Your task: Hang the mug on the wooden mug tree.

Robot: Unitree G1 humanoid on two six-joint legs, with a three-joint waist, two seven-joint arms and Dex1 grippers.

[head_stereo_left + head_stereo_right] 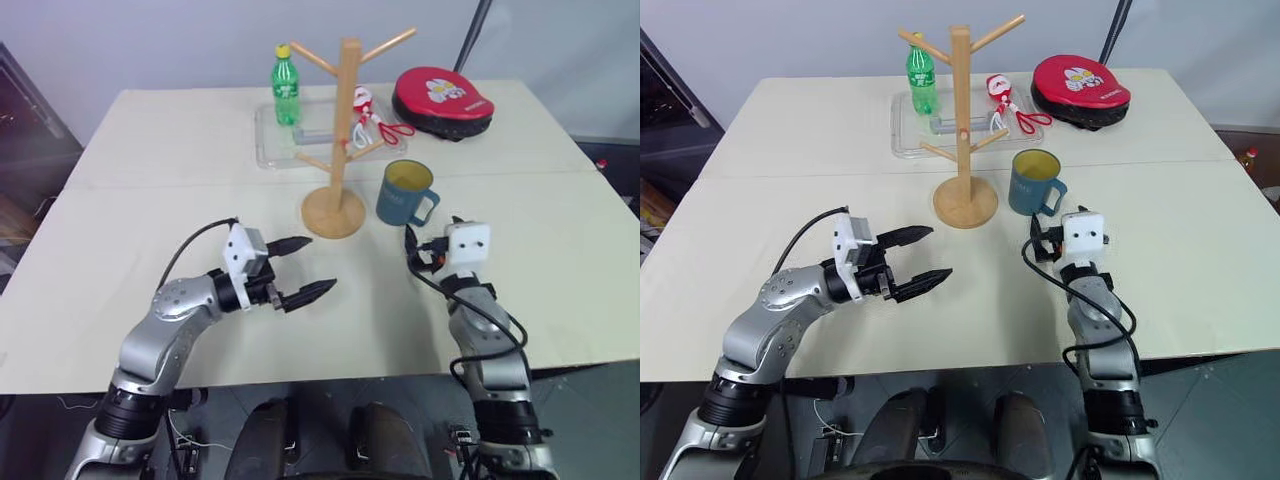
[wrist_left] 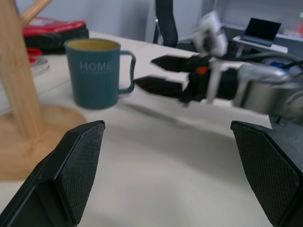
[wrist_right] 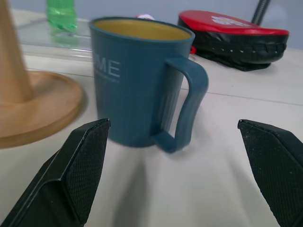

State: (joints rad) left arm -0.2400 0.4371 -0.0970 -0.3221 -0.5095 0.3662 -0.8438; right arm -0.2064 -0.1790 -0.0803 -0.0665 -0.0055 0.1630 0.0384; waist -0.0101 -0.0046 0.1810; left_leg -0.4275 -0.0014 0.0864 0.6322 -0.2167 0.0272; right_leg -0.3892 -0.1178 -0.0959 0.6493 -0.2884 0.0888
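Observation:
The teal-blue mug (image 1: 405, 193) with a yellowish inside stands upright on the table, just right of the wooden mug tree (image 1: 345, 130), its handle turned toward me and to the right. My right gripper (image 3: 173, 124) is open and level, a short way in front of the mug, with the handle (image 3: 182, 104) straight ahead between its spread fingers and not touched. Left of it my left gripper (image 1: 320, 264) is open with nothing in it, above the table in front of the tree's round base (image 1: 333, 213) and pointing right toward the mug.
Behind the tree lies a clear tray (image 1: 270, 140) with a green bottle (image 1: 286, 85) standing in it. A red-handled item (image 1: 375, 120) lies in the tray, and a red and black pad (image 1: 441, 100) sits at the back right. The table's front edge (image 1: 300, 375) is close.

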